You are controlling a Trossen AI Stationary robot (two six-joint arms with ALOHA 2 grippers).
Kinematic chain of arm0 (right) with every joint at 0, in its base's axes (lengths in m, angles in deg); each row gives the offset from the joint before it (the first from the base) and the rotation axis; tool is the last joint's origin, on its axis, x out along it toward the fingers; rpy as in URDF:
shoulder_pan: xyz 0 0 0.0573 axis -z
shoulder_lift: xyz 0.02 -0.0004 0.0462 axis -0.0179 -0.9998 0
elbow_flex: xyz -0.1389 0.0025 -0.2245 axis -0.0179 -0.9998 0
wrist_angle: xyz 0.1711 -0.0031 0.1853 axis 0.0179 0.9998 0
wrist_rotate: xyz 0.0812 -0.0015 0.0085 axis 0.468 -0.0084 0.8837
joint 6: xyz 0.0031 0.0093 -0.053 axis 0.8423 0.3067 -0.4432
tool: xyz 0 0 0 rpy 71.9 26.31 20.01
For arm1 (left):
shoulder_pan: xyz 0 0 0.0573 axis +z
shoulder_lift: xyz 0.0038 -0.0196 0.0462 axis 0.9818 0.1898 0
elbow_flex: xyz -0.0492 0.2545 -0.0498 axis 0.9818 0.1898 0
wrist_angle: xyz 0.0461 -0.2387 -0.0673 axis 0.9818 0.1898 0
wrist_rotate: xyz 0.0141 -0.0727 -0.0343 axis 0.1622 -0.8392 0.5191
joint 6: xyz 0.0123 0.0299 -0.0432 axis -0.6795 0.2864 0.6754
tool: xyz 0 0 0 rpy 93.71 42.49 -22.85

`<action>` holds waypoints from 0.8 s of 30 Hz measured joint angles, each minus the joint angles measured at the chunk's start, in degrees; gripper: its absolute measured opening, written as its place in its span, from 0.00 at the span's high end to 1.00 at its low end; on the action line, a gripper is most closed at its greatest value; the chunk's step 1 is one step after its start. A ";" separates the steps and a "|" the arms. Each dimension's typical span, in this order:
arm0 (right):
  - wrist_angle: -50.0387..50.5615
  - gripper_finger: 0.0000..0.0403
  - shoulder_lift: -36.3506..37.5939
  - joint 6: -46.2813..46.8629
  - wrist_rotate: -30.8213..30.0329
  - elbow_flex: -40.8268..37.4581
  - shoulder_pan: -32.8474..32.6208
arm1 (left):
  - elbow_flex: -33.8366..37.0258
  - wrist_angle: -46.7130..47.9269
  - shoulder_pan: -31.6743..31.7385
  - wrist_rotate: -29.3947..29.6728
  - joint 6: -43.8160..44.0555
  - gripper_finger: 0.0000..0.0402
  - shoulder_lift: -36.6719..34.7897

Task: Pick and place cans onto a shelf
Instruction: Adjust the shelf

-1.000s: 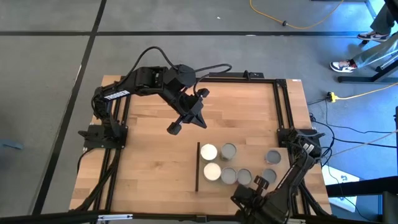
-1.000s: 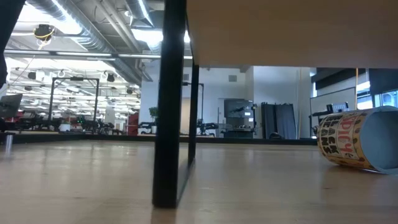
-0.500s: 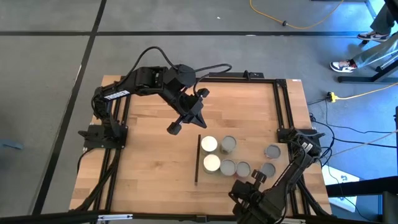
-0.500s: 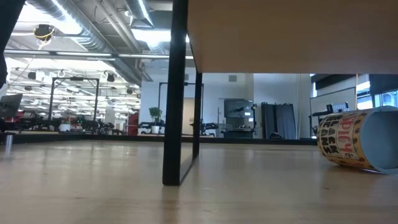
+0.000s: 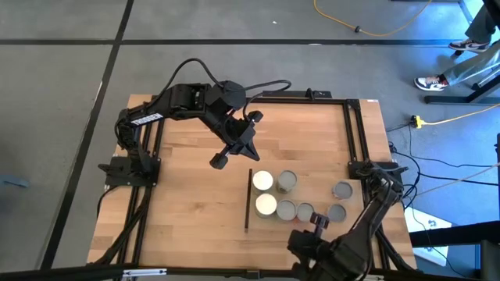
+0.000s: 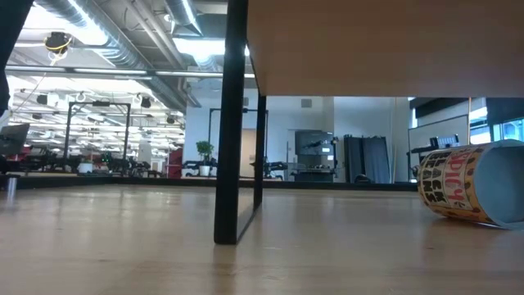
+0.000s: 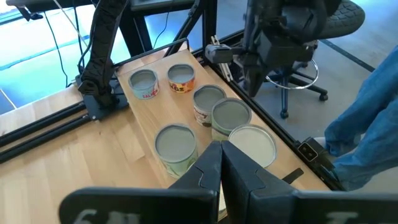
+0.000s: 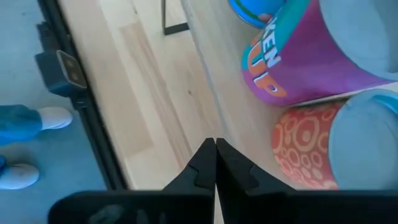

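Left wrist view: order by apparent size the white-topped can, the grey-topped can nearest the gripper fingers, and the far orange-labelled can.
1. White-topped metal can: largest, only slightly.
2. Grey-topped metal can: nearly alike, at similar nearness.
3. Orange-labelled metal can: smallest, but farthest from the camera, so its true size is unsure.

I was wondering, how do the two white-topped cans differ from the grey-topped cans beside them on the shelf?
The two white-topped cans have bright white lids; the grey-topped cans have dull grey ones. The white-topped cans sit nearest the shelf's dark edge strip; the grey-topped cans stand further along. All stand upright and look alike in size.
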 joint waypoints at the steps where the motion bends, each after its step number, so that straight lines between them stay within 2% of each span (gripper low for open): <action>1: -0.01 0.99 0.00 -0.01 0.31 0.36 -0.02 | 0.00 0.00 0.00 0.00 0.00 1.00 0.00; 6: 0.03 0.99 0.00 -0.46 1.28 3.06 -0.82 | 0.00 0.00 0.00 0.00 0.00 1.00 0.00; 14: -0.03 0.99 0.00 -1.36 -1.79 5.90 -2.38 | 0.00 0.00 0.00 -0.40 0.00 1.00 0.00; 24: 0.04 0.99 0.00 3.21 6.50 4.96 -3.35 | 0.00 0.04 0.00 -0.44 0.02 1.00 0.00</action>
